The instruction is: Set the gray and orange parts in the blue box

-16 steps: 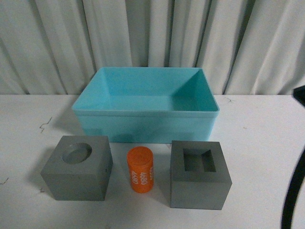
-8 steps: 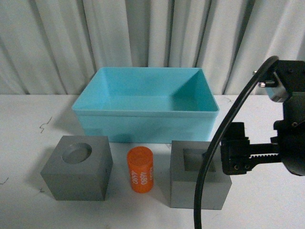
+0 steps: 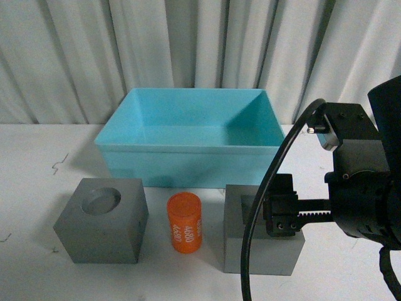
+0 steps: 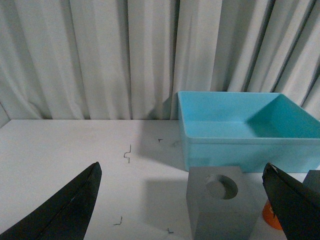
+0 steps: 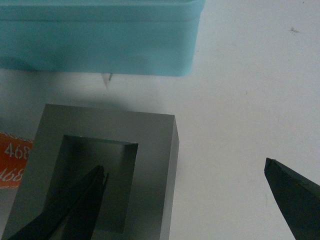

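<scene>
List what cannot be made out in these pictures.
Right wrist view: orange cylinder cut off by picture edge; right claw finger covers part of slotted gray cube's slot.
Front view: slot mostly behind right claw and cable.
Left wrist view: orange cylinder mostly behind left claw finger.

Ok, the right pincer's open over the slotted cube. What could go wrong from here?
1. One finger of the right pincer hangs over the slot, the other past the edge of the slotted cube: closing may pinch one wall only, and the cube could tilt.
2. The orange cylinder stands close beside that cube; a shove could topple it.
</scene>
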Available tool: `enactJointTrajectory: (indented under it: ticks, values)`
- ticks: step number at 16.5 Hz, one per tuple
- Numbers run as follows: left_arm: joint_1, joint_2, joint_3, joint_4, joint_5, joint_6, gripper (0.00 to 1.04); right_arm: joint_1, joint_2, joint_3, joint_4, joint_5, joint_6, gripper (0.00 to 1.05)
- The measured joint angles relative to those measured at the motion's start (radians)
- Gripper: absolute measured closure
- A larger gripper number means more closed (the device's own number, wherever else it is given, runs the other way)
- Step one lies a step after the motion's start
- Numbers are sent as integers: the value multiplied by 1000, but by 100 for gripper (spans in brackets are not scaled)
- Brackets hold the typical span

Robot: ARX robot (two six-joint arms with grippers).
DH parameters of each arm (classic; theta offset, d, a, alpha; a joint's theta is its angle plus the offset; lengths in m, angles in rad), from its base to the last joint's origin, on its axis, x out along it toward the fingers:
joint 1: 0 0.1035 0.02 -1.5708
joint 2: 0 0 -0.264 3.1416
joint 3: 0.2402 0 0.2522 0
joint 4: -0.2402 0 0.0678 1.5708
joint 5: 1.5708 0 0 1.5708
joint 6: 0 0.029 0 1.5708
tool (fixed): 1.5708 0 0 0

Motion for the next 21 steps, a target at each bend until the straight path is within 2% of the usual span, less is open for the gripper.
enactJointTrajectory:
  ticks: [7,8,9,10,11,14,15,18,21]
  values:
    - [0,0,0,0,0,0,7,31,98,82,-28,-6,37,6]
    - [0,0,0,0,0,0,7,34,110,89,-29,-7,49,10]
    - [0,0,0,0,0,0,7,37,115,92,-37,-7,57,17]
    - [0,0,0,0,0,0,7,43,115,94,-40,-14,65,30]
    - [0,0,0,0,0,0,7,53,115,95,-41,-21,77,50]
    - [0,0,0,0,0,0,7,48,93,67,-27,-23,86,80]
    - [0,0,0,0,0,0,7,38,66,40,-29,-27,86,85]
    - [0,0,0,0,0,0,7,-7,-108,-58,-75,-49,69,86]
    - [0,0,0,0,0,0,7,-132,-383,-14,-82,-75,13,86]
